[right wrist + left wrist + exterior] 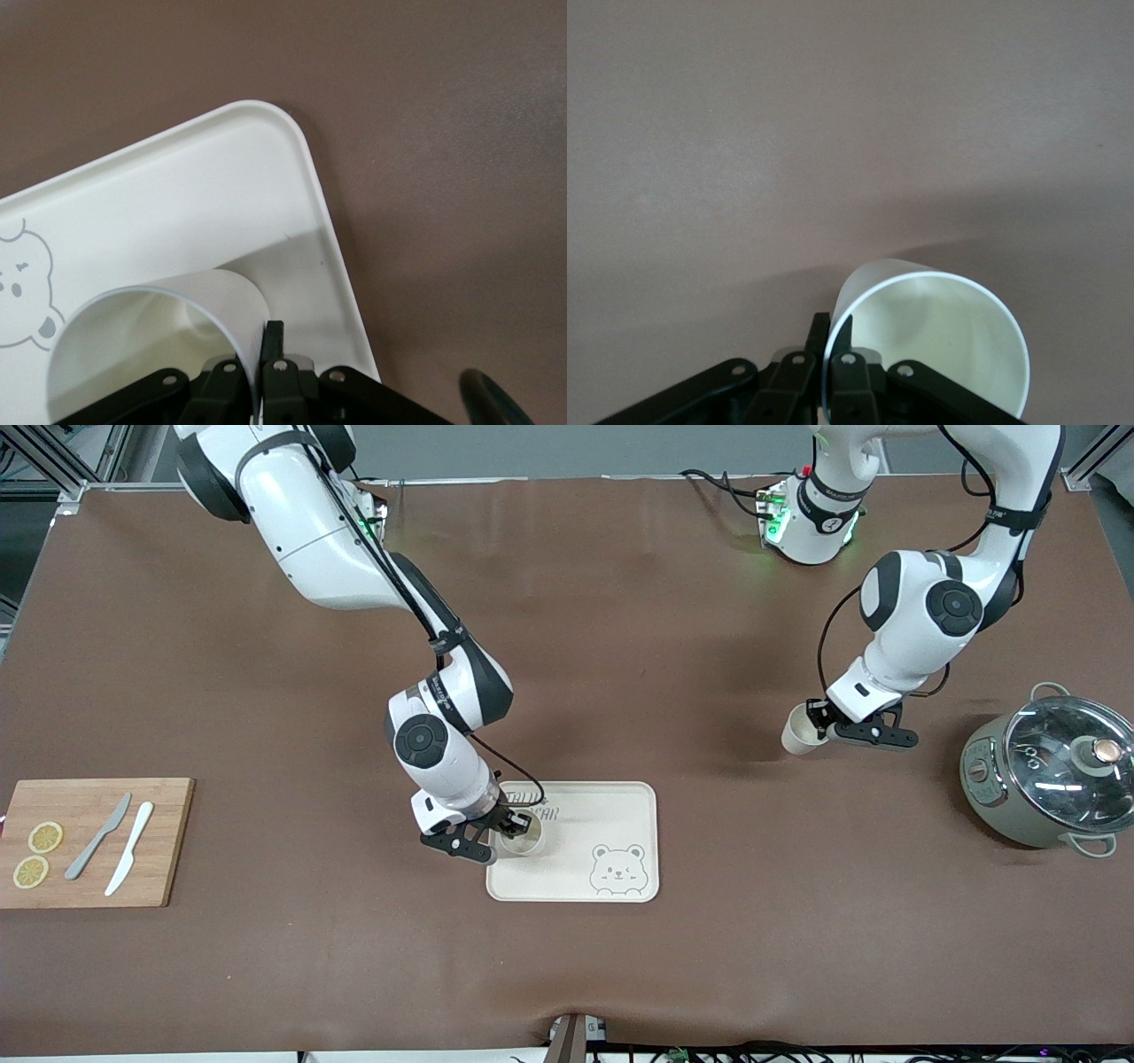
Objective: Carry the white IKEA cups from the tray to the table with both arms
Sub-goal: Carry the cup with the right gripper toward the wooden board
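One white IKEA cup point(524, 839) stands upright in the bear-printed tray point(611, 815), in the part toward the right arm's end; I cannot tell whether it touches the tray floor. My right gripper point(508, 834) is shut on its rim, one finger inside and one outside. The right wrist view shows this cup point(151, 341), the grip point(265, 347) and the tray point(177, 204). My left gripper point(824, 724) is shut on the rim of the second cup point(800, 732), held tilted over bare table between the tray and the pot. The left wrist view shows that cup point(939, 350) and the grip point(830, 343).
A grey-green pot point(1050, 775) with a glass lid stands at the left arm's end. A wooden cutting board point(168, 841) with two lemon slices point(37, 853) and two knives point(115, 846) lies at the right arm's end. The table is brown.
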### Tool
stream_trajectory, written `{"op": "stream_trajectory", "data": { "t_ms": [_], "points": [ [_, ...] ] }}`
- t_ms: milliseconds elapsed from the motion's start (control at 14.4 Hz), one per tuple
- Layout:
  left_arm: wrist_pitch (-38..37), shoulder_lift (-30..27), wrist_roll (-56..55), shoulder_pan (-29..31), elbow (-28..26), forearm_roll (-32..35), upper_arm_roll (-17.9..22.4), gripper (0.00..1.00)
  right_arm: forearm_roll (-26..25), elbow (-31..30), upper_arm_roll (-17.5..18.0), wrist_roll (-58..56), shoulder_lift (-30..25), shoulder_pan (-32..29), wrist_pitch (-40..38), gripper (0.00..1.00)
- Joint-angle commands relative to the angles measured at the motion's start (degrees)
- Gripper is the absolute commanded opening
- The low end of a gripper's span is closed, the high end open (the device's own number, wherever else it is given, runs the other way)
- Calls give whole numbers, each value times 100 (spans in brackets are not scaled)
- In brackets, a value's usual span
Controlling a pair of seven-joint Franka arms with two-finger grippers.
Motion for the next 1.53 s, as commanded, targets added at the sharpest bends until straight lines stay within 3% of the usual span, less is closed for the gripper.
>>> {"op": "stream_trajectory", "data": {
  "t_ms": [0, 487, 904, 1113, 1461],
  "points": [
    [260, 227, 156, 135, 48, -75, -36, 0, -102, 143, -38, 73, 91, 34, 6, 0],
    [559, 605, 464, 312, 136, -66, -36, 0, -75, 152, -38, 90, -146, -54, -99, 0],
    [683, 746, 517, 329, 198, -66, -36, 0, -75, -313, -38, -207, -821, -413, -239, 0],
    [718, 746, 517, 338, 198, -66, -36, 0, -75, -656, -38, -743, -1506, -774, -1044, 0],
    [727, 808, 526, 338, 224, -48, -36, 0, -58, -700, -29, -1718, -2351, -1441, -2724, 0]
  ]
}}
